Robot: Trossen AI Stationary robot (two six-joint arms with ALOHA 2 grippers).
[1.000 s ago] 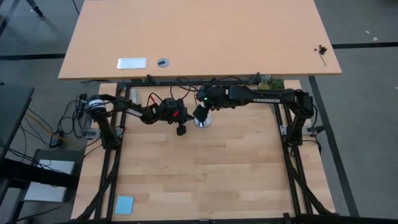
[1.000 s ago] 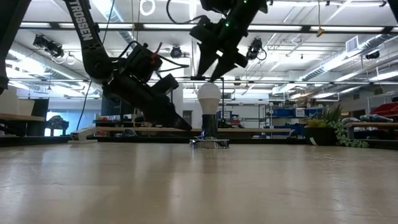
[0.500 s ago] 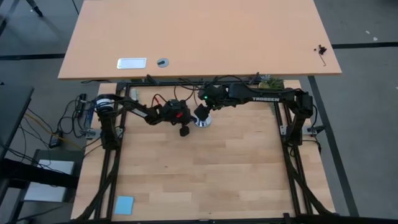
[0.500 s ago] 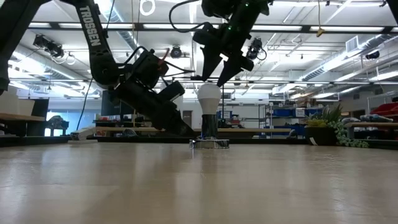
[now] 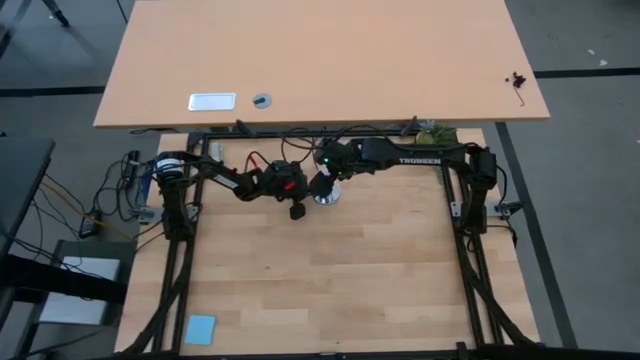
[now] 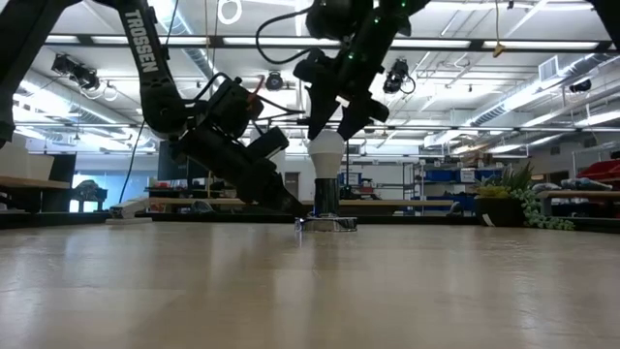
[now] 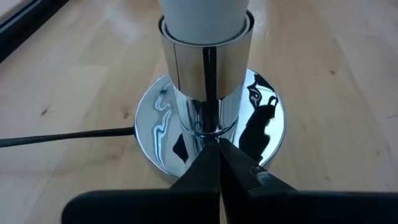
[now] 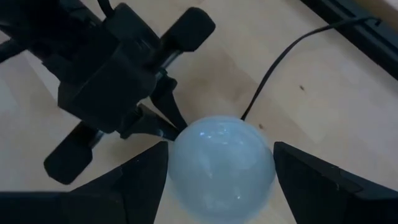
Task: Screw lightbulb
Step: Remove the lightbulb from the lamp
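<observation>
Lightbulb [image 6: 326,150] stands upright in its chrome socket [image 7: 208,134]. I see my right gripper [image 8: 214,171] spread wide around the glass. My left gripper [image 7: 219,168], fingers together, presses the socket's base.

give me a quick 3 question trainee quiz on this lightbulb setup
1. True or false: the lightbulb stands upright in the chrome socket.
2. Which gripper has its fingers on either side of the bulb's dome? A) left B) right
3. Fill in: the left gripper is shut, its tips pressed against the socket's ____.

Key: 1 true. 2 B, the right gripper, open around the dome from above. 3 base.
</observation>
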